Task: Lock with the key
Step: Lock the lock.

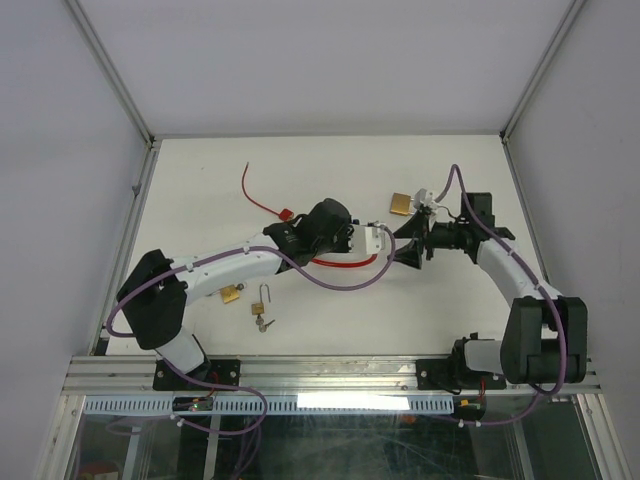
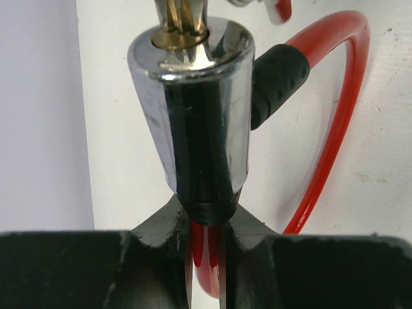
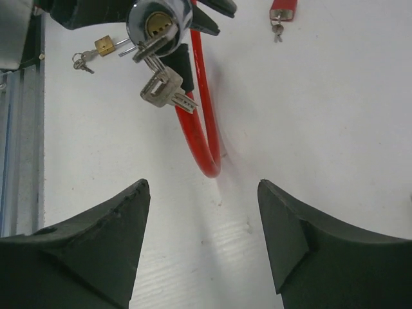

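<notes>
A chrome cable lock [image 2: 196, 109] with a red cable [image 2: 335, 116] is held above the table, and my left gripper [image 2: 206, 219] is shut on its black lower end. A key [image 2: 180, 19] sits in the brass keyhole on top. In the right wrist view the lock [image 3: 158, 24] shows its keyhole with the key [image 3: 151, 48] in it and spare keys [image 3: 166, 87] hanging below. My right gripper [image 3: 203, 193] is open, a short way back from the key, with nothing between its fingers. From above, the left gripper [image 1: 355, 240] and the right gripper [image 1: 405, 245] face each other across the lock [image 1: 376, 238].
A brass padlock [image 1: 402, 204] lies behind the right gripper. A small brass padlock [image 1: 232, 293] and another padlock with keys [image 1: 262, 310] lie near the left arm. A red padlock [image 1: 285, 214] with a thin red wire [image 1: 250, 190] lies at the back left.
</notes>
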Motion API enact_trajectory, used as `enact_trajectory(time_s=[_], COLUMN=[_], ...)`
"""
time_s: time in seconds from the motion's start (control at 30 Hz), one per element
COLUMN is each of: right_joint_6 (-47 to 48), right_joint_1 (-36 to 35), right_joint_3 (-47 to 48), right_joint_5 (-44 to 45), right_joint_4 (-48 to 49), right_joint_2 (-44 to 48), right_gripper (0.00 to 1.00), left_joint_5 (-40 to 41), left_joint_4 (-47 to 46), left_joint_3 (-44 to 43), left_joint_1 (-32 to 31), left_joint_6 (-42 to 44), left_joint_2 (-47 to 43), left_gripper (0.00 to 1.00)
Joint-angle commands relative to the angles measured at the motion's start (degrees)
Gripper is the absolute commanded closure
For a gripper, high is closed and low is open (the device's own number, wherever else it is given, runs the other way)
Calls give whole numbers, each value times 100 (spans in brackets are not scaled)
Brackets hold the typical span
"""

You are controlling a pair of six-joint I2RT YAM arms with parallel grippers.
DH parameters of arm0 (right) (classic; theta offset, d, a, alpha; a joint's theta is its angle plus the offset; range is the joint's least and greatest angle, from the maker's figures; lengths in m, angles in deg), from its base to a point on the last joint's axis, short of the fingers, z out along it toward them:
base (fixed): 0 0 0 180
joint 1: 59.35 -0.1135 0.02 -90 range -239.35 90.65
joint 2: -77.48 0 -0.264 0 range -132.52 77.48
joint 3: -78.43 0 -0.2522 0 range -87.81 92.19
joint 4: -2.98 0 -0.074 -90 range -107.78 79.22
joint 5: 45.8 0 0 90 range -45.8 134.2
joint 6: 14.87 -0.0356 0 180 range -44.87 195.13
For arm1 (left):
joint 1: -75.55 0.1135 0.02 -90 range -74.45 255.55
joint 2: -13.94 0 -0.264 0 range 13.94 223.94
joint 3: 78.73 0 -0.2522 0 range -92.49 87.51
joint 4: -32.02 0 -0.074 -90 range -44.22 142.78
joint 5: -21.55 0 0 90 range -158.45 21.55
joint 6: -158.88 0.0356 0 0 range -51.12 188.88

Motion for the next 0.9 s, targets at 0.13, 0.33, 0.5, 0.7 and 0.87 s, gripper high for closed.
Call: enact_trajectory(time_s=[0.13,0.33,0.5,0.7,0.87], right_joint_6=[465,465,-4146,-4487,-4492], right_joint_1=[721,485,225,77,-93], right_joint_3=[1300,1873,1900,1871,1777], right_joint_5=[-203,-203,-1026,-1019,-478], right_joint_4=[-1242,-917,-526,-394,-356], right_joint_2=[-21,-438,-460,-285,-198], right_gripper=[30,30,35,38,41], left_joint_5=[-441,-503,-517,-528,-550], left_joint_4=[567,608,632,634,634], left_joint_3=[-201,-233,-267,-259,-268], left_joint_1=[41,51,59,70,76], left_joint_6=[-128,-133,-132,-131,-142], left_joint_2=[144,167,205,219,215], left_gripper=[100,100,100,100,100])
